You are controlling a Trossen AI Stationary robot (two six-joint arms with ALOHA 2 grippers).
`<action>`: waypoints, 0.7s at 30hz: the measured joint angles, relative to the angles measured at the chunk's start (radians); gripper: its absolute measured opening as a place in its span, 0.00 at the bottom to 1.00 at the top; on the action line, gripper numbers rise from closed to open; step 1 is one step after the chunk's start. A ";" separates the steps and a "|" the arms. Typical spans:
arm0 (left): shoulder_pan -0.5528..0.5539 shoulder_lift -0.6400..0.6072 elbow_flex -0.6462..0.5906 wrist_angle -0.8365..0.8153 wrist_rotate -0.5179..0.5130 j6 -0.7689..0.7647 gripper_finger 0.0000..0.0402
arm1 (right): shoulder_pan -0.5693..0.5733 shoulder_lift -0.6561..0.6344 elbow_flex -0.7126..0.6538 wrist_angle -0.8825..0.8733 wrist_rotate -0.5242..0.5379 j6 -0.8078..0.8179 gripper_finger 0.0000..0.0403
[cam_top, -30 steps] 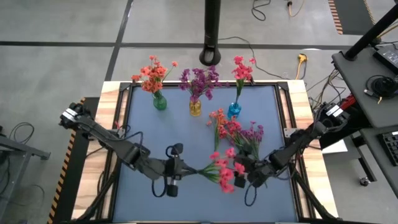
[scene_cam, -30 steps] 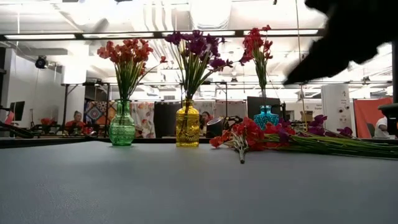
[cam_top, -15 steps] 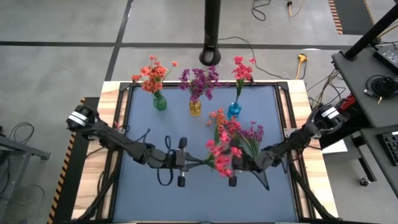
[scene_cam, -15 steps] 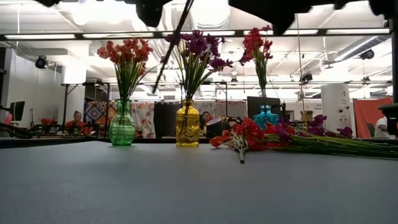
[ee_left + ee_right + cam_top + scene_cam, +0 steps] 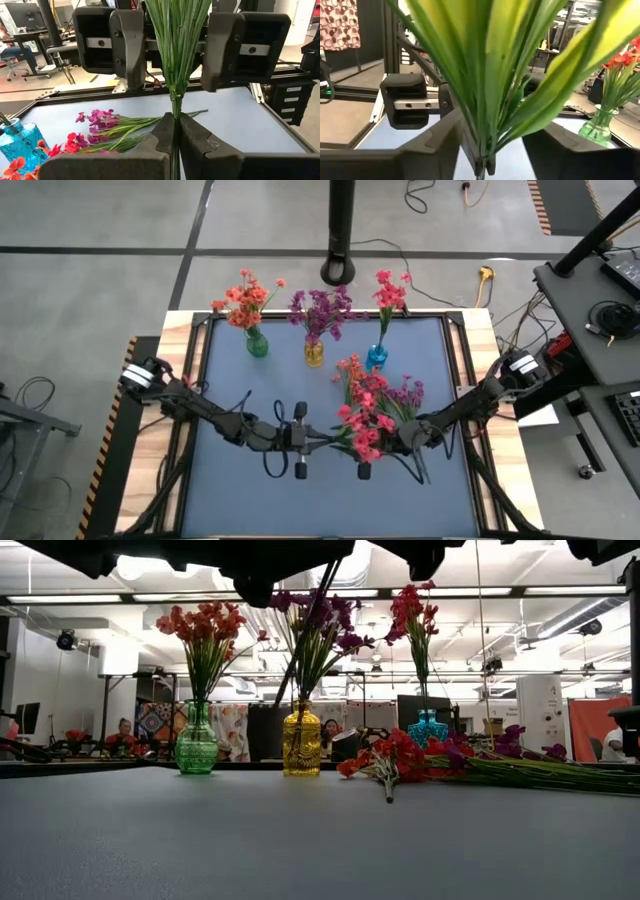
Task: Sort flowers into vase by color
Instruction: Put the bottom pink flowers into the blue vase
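Two grippers meet over the mat's point(image 5: 240, 490) near middle, sharing one pink-red spray point(image 5: 362, 432). The left gripper point(image 5: 175, 131) is clamped shut on its thin stem, holding it up off the table. The right gripper point(image 5: 385, 442) faces it with its fingers set around the leafy part; I cannot tell whether they grip. At the far edge stand three vases: green point(image 5: 257, 343) with orange-red blooms, yellow point(image 5: 314, 352) with purple, blue point(image 5: 376, 357) with pink-red. More flowers point(image 5: 390, 395) lie loose just beyond the grippers.
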 joint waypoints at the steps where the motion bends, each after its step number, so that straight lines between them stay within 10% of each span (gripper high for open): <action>1: 0.000 -0.004 -0.003 -0.002 0.000 0.000 0.00 | 0.000 0.000 0.000 -0.001 0.000 0.001 0.43; 12: 0.000 -0.010 -0.005 -0.003 -0.051 -0.020 0.07 | -0.001 0.000 0.000 0.000 0.002 0.008 0.07; 21: 0.000 -0.016 -0.005 -0.024 -0.068 -0.023 0.30 | 0.000 -0.007 0.000 -0.002 0.003 0.008 0.08</action>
